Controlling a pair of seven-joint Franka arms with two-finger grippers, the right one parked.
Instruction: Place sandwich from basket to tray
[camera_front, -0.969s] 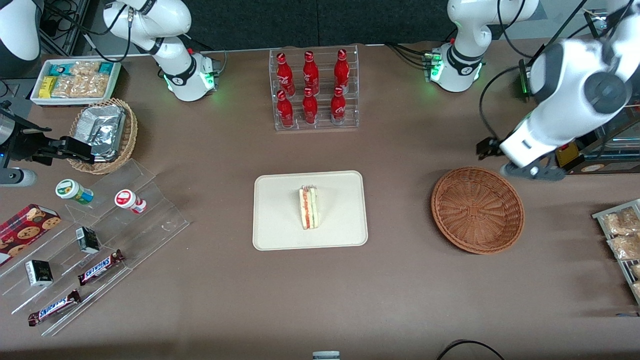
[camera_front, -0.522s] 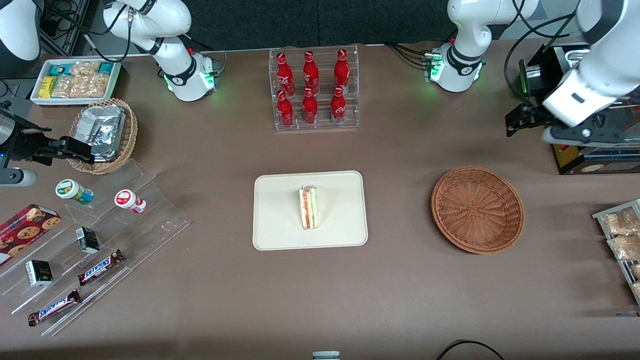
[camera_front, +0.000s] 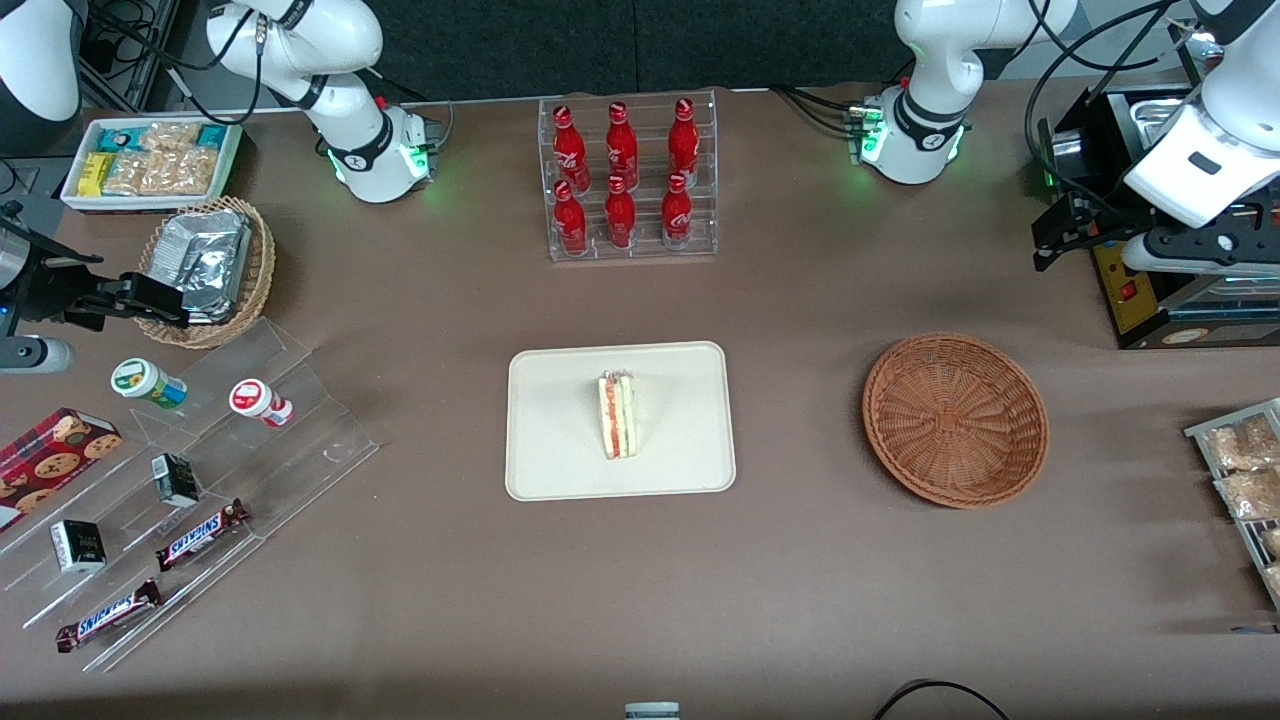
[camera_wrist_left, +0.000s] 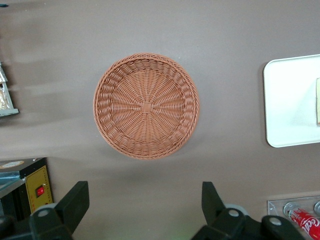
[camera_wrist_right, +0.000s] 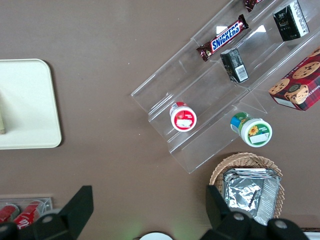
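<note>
Presently the small triangular sandwich of pale bread with red and green filling (camera_front: 619, 416) lies on the flat cream-white rectangular tray (camera_front: 560, 470), near the tray's middle, with its layered edge facing upward. The tray sits at the table's centre, nearer the front camera than the clear acrylic rack of red soda bottles (camera_front: 628, 180). The round reddish-brown woven wicker basket (camera_front: 955, 419) stands well apart from the tray, toward the working arm's end of the table, and holds nothing. The left arm's gripper (camera_wrist_left: 142, 200) hangs high above the table, farther from the front camera than the basket; its two dark fingers (camera_wrist_left: 75, 202) are spread wide with nothing between them.
</note>
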